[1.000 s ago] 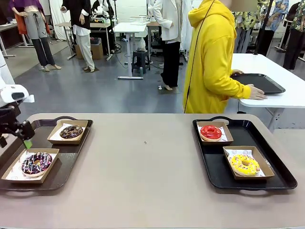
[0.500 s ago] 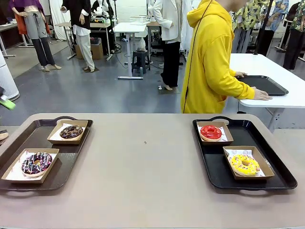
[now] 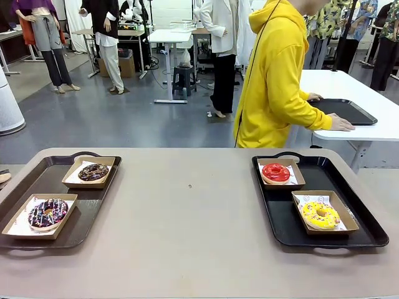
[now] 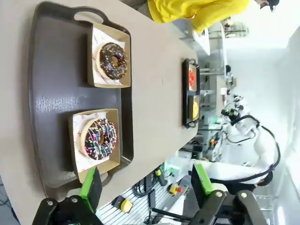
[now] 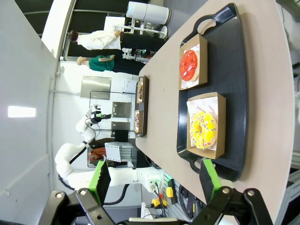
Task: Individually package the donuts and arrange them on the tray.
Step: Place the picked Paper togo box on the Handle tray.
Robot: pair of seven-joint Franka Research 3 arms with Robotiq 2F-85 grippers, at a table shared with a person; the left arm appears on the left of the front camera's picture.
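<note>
You had the left tray (image 3: 93, 199) at the bench's (image 3: 187, 237) left end, with two boxed donuts on it. The sprinkled dark donut (image 3: 47, 212) sat in the near box (image 3: 19, 229), and the chocolate donut (image 3: 93, 172) sat in the far box (image 3: 107, 179), the two boxes apart. In its wrist view, your left hand (image 4: 146, 186) stood wide with nothing between its green fingers (image 4: 92, 187), held off the tray's near end above the bench edge.

The right tray (image 3: 280, 224) lay at the right end. The red donut (image 3: 275, 172) sat in the far box (image 3: 298, 178) and the yellow donut (image 3: 320, 215) in the near box (image 3: 344, 215). Your right hand (image 5: 153, 180) was wide too and gripped nothing, off that tray's near end.

Across the bench, a person in a yellow hoodie (image 3: 274, 81) stood turned away, both hands on another black tray (image 3: 349, 111) on a white table (image 3: 374, 128).
</note>
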